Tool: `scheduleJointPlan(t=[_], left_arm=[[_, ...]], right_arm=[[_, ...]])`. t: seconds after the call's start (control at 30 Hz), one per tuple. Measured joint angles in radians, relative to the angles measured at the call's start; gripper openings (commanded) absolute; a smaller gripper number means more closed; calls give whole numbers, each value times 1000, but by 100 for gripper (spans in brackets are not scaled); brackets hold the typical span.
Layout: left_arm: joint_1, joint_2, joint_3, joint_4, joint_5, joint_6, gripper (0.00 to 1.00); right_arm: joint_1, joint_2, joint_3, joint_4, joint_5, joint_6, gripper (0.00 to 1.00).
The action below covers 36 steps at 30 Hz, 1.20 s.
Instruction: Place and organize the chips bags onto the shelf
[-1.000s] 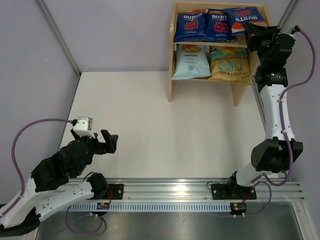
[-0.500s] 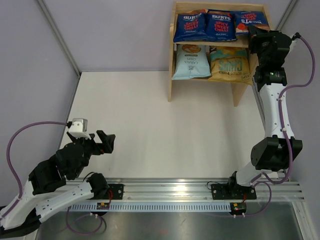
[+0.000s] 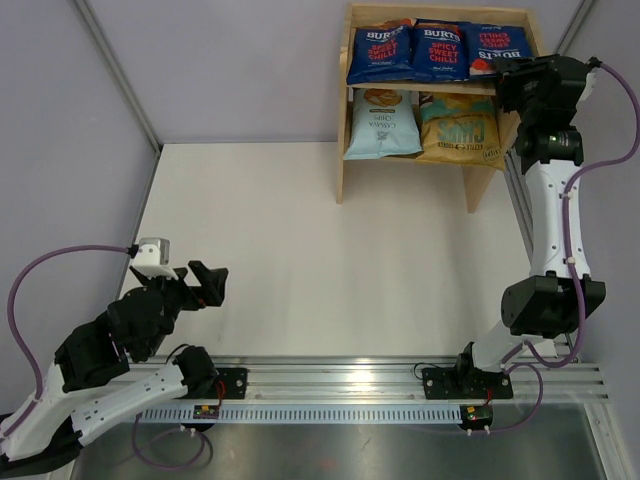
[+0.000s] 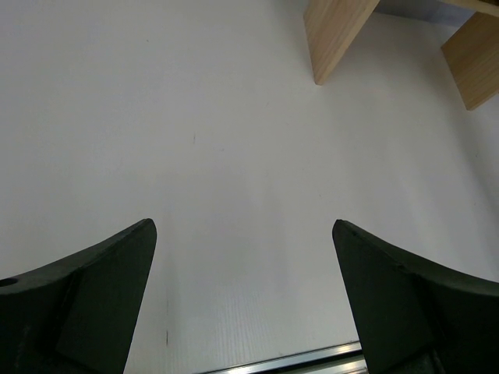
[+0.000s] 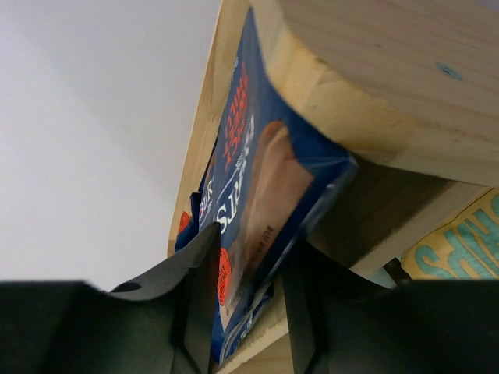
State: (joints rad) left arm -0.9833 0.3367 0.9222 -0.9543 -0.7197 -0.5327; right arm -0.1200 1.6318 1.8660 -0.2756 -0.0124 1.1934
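The wooden shelf point(image 3: 342, 150) stands at the table's far right. Its top tier holds three dark blue Burts bags: left point(image 3: 380, 52), middle point(image 3: 440, 50) and right point(image 3: 497, 45). The lower tier holds the light blue bag point(image 3: 380, 122) and the yellow-gold bag point(image 3: 458, 128). My right gripper point(image 3: 507, 85) is at the top tier's right end. In the right wrist view my right gripper point(image 5: 253, 241) is opening around the right Burts bag point(image 5: 257, 171) at its lower edge, beside the shelf wood point(image 5: 374, 70). My left gripper point(image 3: 210, 283) is open and empty, well above the table's near left.
The left wrist view shows my open left gripper point(image 4: 243, 226) over bare white table, with the shelf's legs point(image 4: 335, 39) far ahead. Grey walls enclose the table. A metal rail point(image 3: 400, 375) runs along the near edge. The yellow-gold bag's corner point(image 5: 460, 249) shows below the shelf board.
My right gripper has swung the third Burts bag from a tilt to standing straight beside the other two. My left gripper has drifted slightly back and left.
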Motion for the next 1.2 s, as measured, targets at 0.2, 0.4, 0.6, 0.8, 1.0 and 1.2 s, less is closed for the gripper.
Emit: scheduleJointPlan(t=[0.2, 0.4, 0.6, 0.8, 1.0, 1.2], left_arm=[[0, -9, 0, -6, -5, -7, 99], [0, -11, 0, -24, -11, -16, 99], [0, -16, 0, -26, -14, -18, 99], [0, -16, 0, -26, -16, -17, 99], [0, -15, 0, -26, -16, -18, 99], [0, -16, 0, -34, -22, -18, 99]], right_arm=[[0, 7, 106, -146, -14, -78, 55], [-4, 8, 127, -220, -32, -121, 60], [-11, 6, 127, -224, -57, -124, 55], [-11, 0, 119, -249, -71, -122, 35], [-11, -16, 86, -245, -79, -109, 23], [-11, -4, 98, -245, -77, -97, 19]])
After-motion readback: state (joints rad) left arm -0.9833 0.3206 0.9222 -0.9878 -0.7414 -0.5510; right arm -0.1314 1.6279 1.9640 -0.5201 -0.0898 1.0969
